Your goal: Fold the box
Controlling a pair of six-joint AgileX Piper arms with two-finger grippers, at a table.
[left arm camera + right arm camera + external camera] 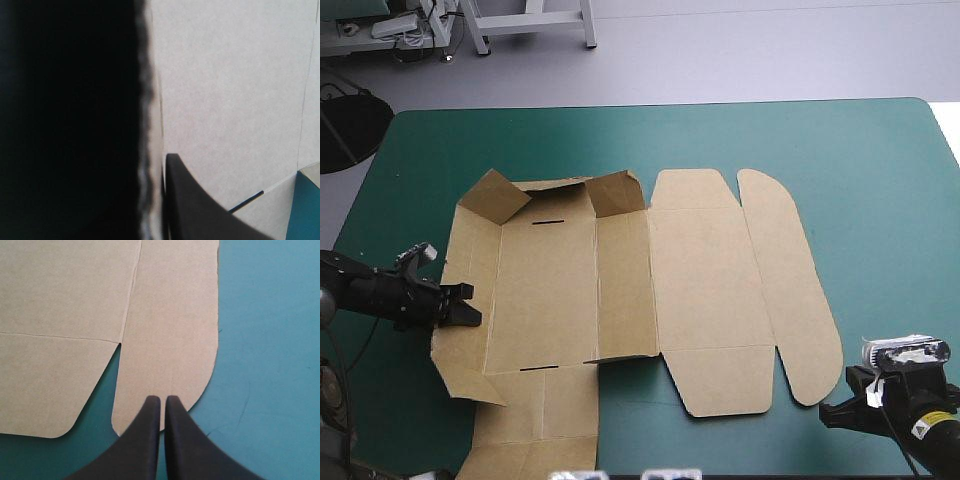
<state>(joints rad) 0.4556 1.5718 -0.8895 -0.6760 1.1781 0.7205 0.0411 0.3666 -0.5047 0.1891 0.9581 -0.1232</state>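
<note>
The brown box [700,290] lies as a cut sheet across the table's middle. Its left part has two far corner flaps [615,192] tilted up and the left wall [460,260] slightly raised; the lid panels and the rounded flap [795,290] lie flat to the right. My left gripper [468,305] is at the left wall, shut on the board's edge. In the left wrist view one black finger [200,205] lies against the brown board [225,100], and a dark mass hides the other side. My right gripper [827,412] is shut and empty, its tips [160,399] at the rounded flap's near end [165,340].
Bare teal-green cover [880,180] stretches along the far side and to the right of the box. A box flap [535,425] reaches the table's near edge at the left. The table's left edge runs close behind my left arm.
</note>
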